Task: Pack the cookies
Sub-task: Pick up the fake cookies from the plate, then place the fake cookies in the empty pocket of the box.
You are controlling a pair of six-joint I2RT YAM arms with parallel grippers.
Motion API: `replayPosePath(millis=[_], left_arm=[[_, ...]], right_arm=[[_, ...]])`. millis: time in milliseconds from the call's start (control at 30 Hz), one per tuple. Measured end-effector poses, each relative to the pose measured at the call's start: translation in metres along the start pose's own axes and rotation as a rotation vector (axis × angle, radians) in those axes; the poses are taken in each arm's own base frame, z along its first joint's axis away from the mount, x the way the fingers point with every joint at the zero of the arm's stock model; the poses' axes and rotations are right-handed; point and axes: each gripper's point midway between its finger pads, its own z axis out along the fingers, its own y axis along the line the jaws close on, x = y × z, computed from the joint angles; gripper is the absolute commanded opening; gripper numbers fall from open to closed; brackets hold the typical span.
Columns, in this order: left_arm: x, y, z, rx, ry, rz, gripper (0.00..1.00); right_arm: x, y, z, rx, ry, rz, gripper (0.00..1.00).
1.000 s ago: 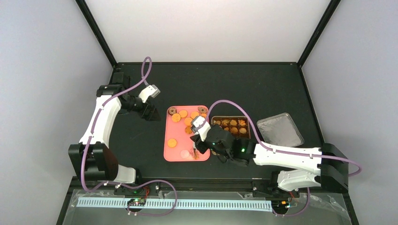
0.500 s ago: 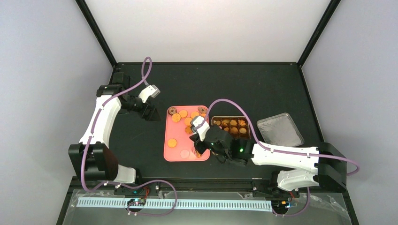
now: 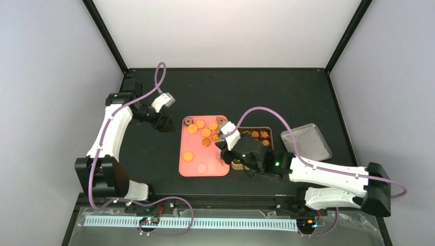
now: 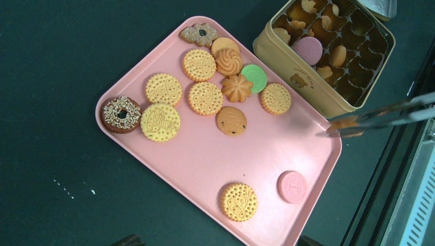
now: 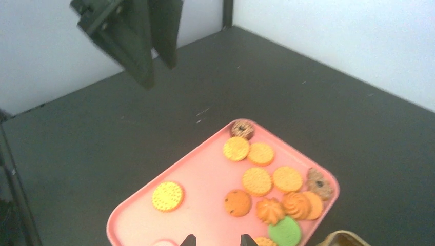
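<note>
An open tan compartmented tin point(image 4: 302, 84) stands just beside the rectangular pink plastic tray point(image 4: 195, 159), where fourteen small round cookies point(image 4: 205, 97) lie; more sit in the tin. The right gripper point(image 3: 223, 148) clamps thin metal tongs point(image 4: 390, 121) pinching an orange cookie point(image 4: 344, 123) above the tray's edge; the left gripper point(image 3: 164, 124) gapes empty.

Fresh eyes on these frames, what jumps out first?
The pink tray in the middle of the black table, with cookies clustered at its far end and two lone ones nearer the arms. Just right of it sits a tan tin with divided compartments, partly filled. A pair of metal tongs reaches in between tray and tin, seemingly pinching an orange cookie.
</note>
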Motion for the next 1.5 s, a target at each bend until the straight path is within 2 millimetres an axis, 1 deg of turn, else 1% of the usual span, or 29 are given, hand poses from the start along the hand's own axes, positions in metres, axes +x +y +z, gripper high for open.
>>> replayPosePath(millis=[67,167,300,367,400,433,500,567,600,700,867,1000,1167,1267,1500], left_arm=[[0.000,0.000,0.000,0.000,0.000,0.000,0.80],[0.000,0.000,0.000,0.000,0.000,0.000,0.80],[0.000,0.000,0.000,0.001,-0.001,0.000,0.80],[-0.001,-0.001,0.000,0.003,-0.003,0.000,0.80],[-0.001,-0.001,0.000,0.006,-0.005,0.000,0.80],[-0.001,-0.001,0.000,0.007,-0.006,0.000,0.80],[-0.001,-0.002,0.000,0.010,-0.008,0.000,0.80],[-0.002,-0.002,0.000,0.012,-0.010,0.000,0.80],[-0.002,-0.002,0.000,0.012,-0.010,0.000,0.80],[-0.002,-0.002,0.000,0.013,-0.011,0.000,0.80],[-0.002,-0.002,0.000,0.013,-0.011,0.000,0.80],[-0.002,-0.002,0.000,0.013,-0.010,0.000,0.81],[-0.002,-0.002,0.000,0.013,-0.010,0.000,0.81],[-0.002,-0.002,0.000,0.013,-0.010,0.000,0.81],[-0.002,-0.002,0.000,0.013,-0.010,0.000,0.81]], right_arm=[[-0.013,-0.010,-0.011,0.023,-0.036,0.003,0.01],[-0.029,-0.034,-0.031,0.081,-0.084,0.021,0.01],[-0.043,-0.076,-0.061,0.194,-0.135,0.050,0.01],[-0.043,-0.096,-0.075,0.256,-0.146,0.064,0.01],[-0.040,-0.107,-0.082,0.293,-0.143,0.068,0.01],[-0.038,-0.114,-0.087,0.319,-0.138,0.070,0.01],[-0.030,-0.126,-0.093,0.368,-0.115,0.069,0.03],[-0.021,-0.134,-0.095,0.401,-0.085,0.065,0.08],[-0.017,-0.137,-0.095,0.413,-0.072,0.063,0.10],[-0.006,-0.143,-0.093,0.438,-0.030,0.054,0.13],[0.004,-0.148,-0.088,0.459,0.005,0.048,0.15],[0.005,-0.152,-0.087,0.470,0.008,0.053,0.19],[0.006,-0.155,-0.083,0.471,0.003,0.062,0.19],[0.003,-0.156,-0.082,0.467,-0.009,0.071,0.21],[0.001,-0.154,-0.076,0.445,-0.016,0.079,0.22]])
